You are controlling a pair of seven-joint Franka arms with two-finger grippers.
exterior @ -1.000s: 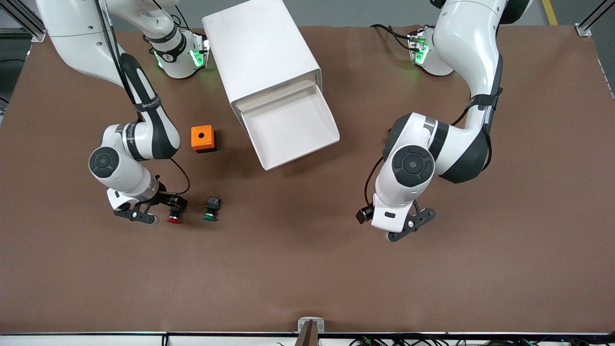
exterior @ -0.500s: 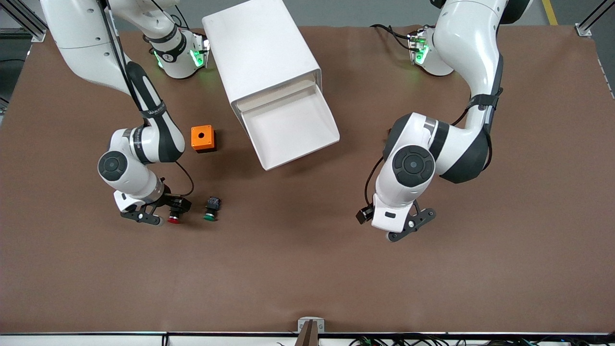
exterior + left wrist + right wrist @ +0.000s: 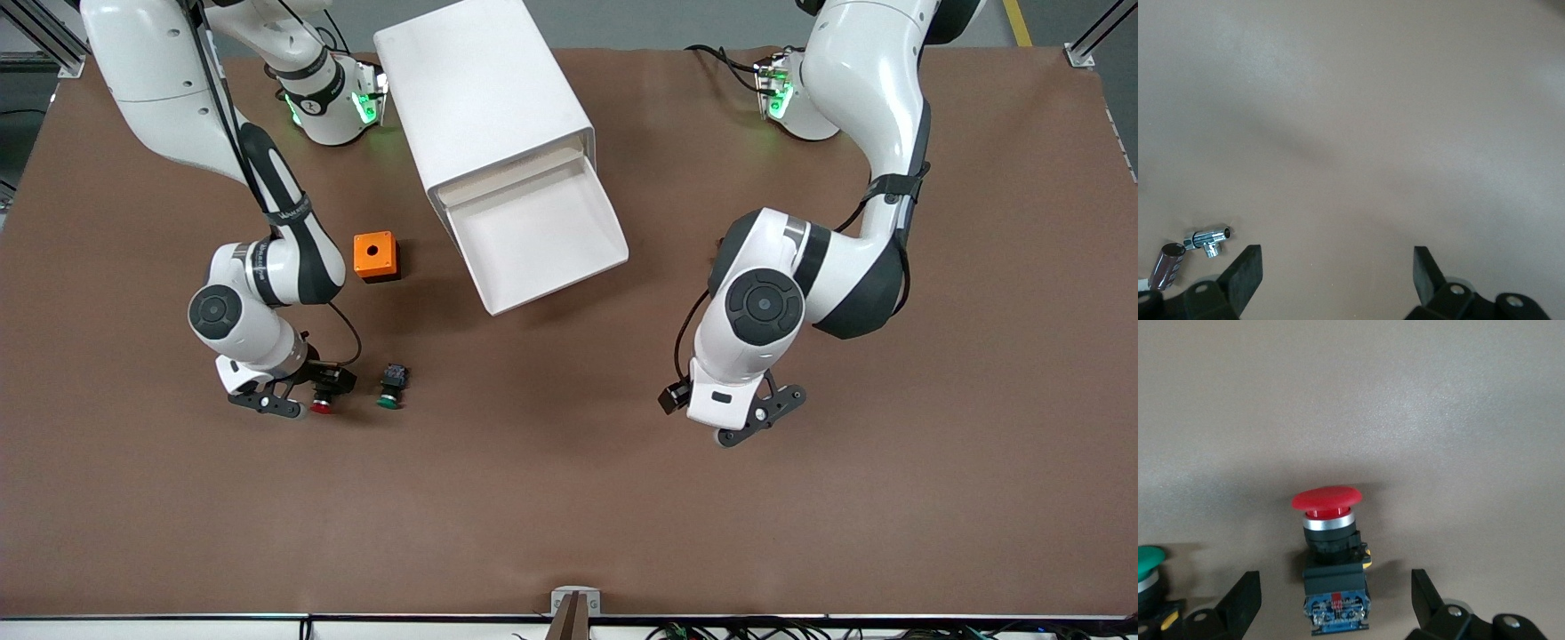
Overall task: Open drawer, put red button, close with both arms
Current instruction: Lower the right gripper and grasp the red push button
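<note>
On the brown bench (image 3: 569,498), between the two arm bases, lies a white cabinet (image 3: 480,98) with its drawer (image 3: 538,236) pulled out toward the front camera; the tray of the drawer shows only its bare white floor and walls. An orange box (image 3: 375,256) with a round hole in its top sits on the bench toward the right arm's end, beside the drawer.

The red button (image 3: 322,402) lies on its side on the bench directly at the right hand (image 3: 307,396), which is low over it. In the right wrist view the red button (image 3: 1328,550) sits midway in the gap of the right hand (image 3: 1335,593), its red cap pointing away from the wrist and its blue-grey block toward it; the fingers (image 3: 1245,597) stand spread wide on either side, clear of the button, so the hand is released and nothing is gripped. The green button (image 3: 391,388) lies just beside the red one, toward the left arm's end, outside the fingers.

The right arm folds down steeply from its base, elbow bent beside the orange box. The left hand (image 3: 756,418) waits over bare bench, well apart from the drawer, its fingers (image 3: 1245,273) spread and holding nothing.
</note>
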